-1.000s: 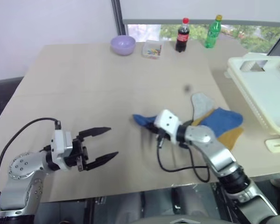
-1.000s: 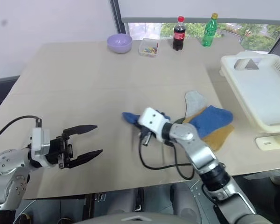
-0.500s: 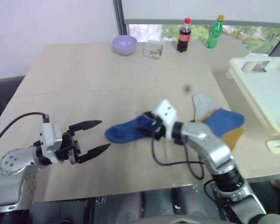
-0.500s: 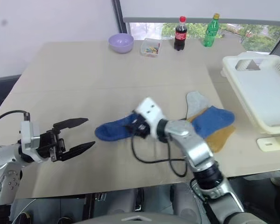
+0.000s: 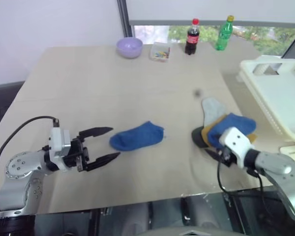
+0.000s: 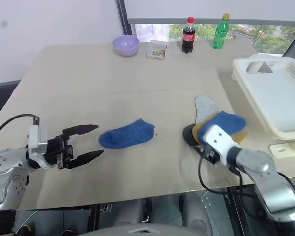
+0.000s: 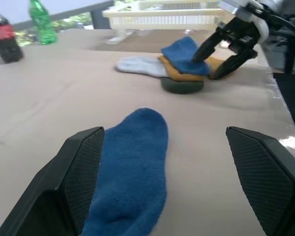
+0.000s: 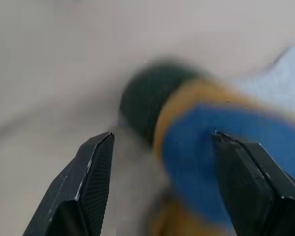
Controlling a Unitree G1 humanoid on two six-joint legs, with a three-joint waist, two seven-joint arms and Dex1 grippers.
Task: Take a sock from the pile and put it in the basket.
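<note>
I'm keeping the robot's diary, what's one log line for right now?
blue sock: flat on table, apart from pile | basket: no sock visible | left gripper: open | right gripper: open

Five socks: one blue sock point(image 5: 137, 135) lies alone at centre, four sit in the pile point(image 5: 221, 125) at right. Two bottles point(image 5: 208, 35), one bowl point(image 5: 130, 47), one basket point(image 5: 280, 98).

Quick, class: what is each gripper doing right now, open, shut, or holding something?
Left gripper: open, holding nothing.
Right gripper: open, holding nothing.
</note>
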